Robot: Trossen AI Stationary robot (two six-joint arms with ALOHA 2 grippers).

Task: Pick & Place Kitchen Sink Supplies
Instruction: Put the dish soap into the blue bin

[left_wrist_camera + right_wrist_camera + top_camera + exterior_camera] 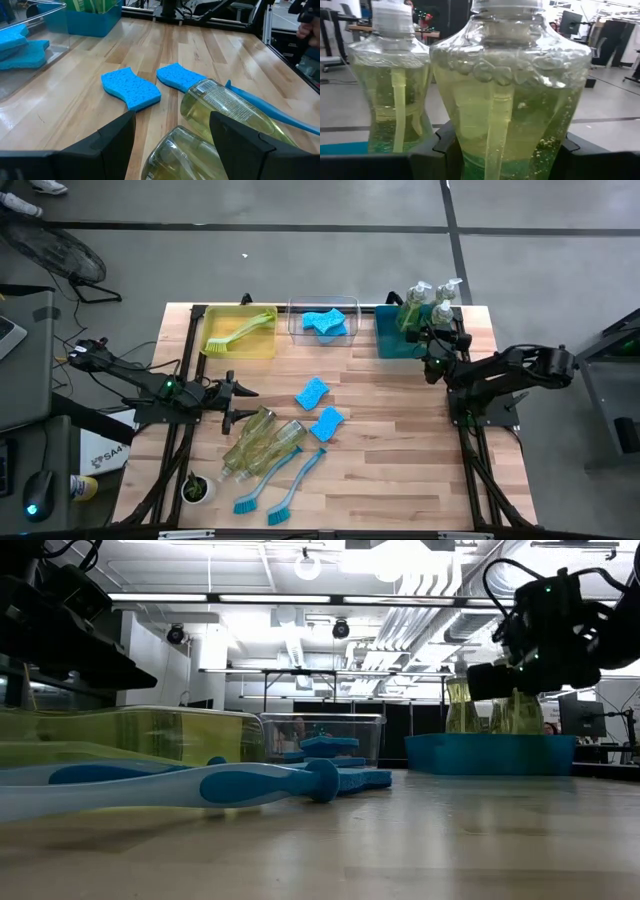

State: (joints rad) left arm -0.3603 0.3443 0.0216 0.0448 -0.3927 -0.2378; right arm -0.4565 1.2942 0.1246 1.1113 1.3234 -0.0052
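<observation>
Yellow-green soap bottle sits clamped in your right gripper over the teal bin for upright placing; left gripper gapes empty.

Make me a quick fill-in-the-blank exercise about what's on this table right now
The yellow bin holds a yellow-green dish ____.
The right gripper is shut on a soap ____ over the teal bin.
The clear bin holds light-blue ____.
Beside the left gripper, ____ soap bottles lie on the table.

Missing: brush; bottle; sponges; two
</observation>
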